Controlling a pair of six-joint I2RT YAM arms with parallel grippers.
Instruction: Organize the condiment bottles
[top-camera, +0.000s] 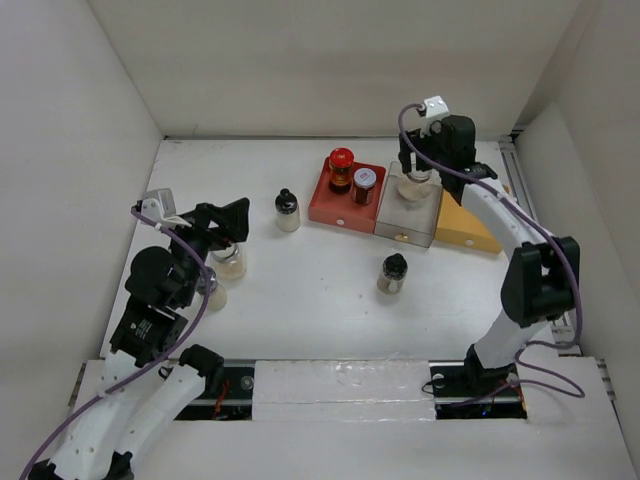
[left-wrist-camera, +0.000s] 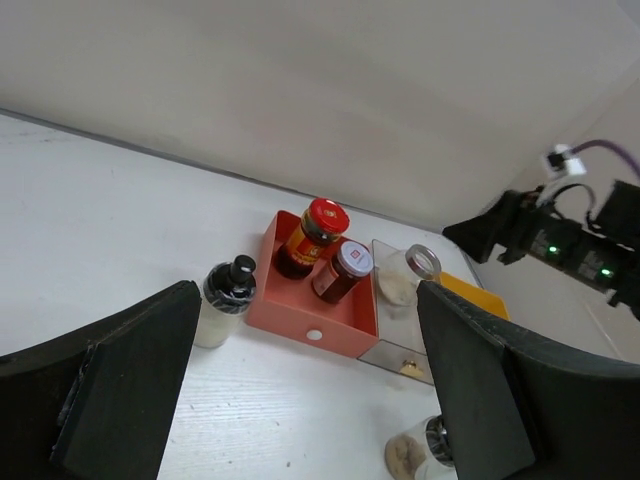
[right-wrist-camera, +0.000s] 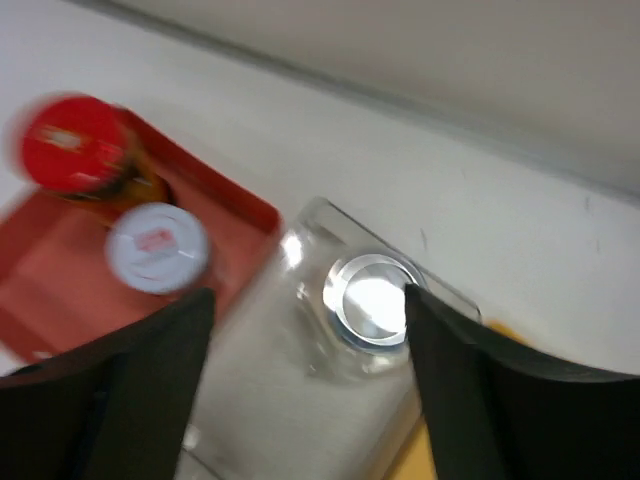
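Note:
Two dark jars stand in the red tray (top-camera: 330, 205): a red-lidded jar (top-camera: 341, 160) and a silver-lidded jar (top-camera: 364, 180). A clear round jar (top-camera: 415, 186) stands in the clear tray (top-camera: 400, 225). My right gripper (top-camera: 418, 168) hovers over it, open; in the right wrist view (right-wrist-camera: 306, 310) the jar's lid (right-wrist-camera: 370, 300) lies between the jaws, by the right finger. One black-knob shaker (top-camera: 287, 210) stands left of the red tray, another (top-camera: 393, 272) at mid-table. Two clear jars (top-camera: 230, 262) (top-camera: 212, 292) stand by my left gripper (top-camera: 238, 222), which is open and empty.
A yellow tray (top-camera: 465, 230) adjoins the clear tray on the right. White walls close in the table at the back and both sides. The left wrist view shows the red tray (left-wrist-camera: 320, 320), both dark jars, a shaker (left-wrist-camera: 228, 295) and the right arm (left-wrist-camera: 560, 245).

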